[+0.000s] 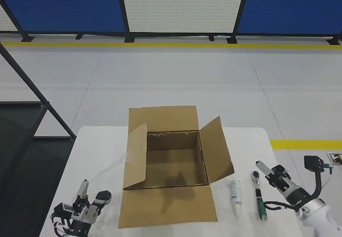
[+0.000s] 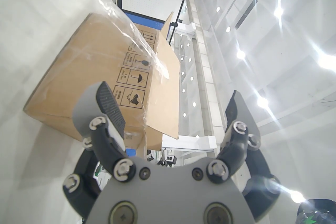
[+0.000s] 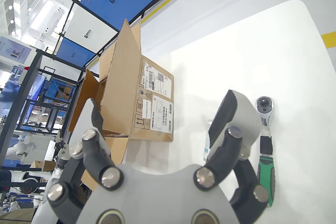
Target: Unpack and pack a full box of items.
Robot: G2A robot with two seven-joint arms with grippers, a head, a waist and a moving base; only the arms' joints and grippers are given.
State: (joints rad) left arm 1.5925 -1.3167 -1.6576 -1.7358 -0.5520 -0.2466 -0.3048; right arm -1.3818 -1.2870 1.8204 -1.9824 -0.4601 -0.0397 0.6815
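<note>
An open cardboard box point(image 1: 168, 166) stands in the middle of the white table point(image 1: 248, 139), all flaps folded out; its inside looks bare. A white tube point(image 1: 235, 194) and a green-handled ratchet wrench point(image 1: 258, 195) lie side by side on the table to the box's right. My right gripper point(image 1: 271, 172) is open just right of the ratchet's head. In the right wrist view the right gripper point(image 3: 160, 114) is open and holds nothing, with the ratchet point(image 3: 265, 130) beside one finger and the tube point(image 3: 207, 138) partly hidden behind it. My left gripper point(image 1: 94, 192) point(image 2: 170, 104) is open near the box's left front corner.
The box point(image 2: 92, 72) has clear tape or film trailing off its side. A dark metal rack point(image 1: 17, 118) stands left of the table. Blue and white panels point(image 1: 183, 15) line the far side of the floor. Bare table lies behind the tools on the right.
</note>
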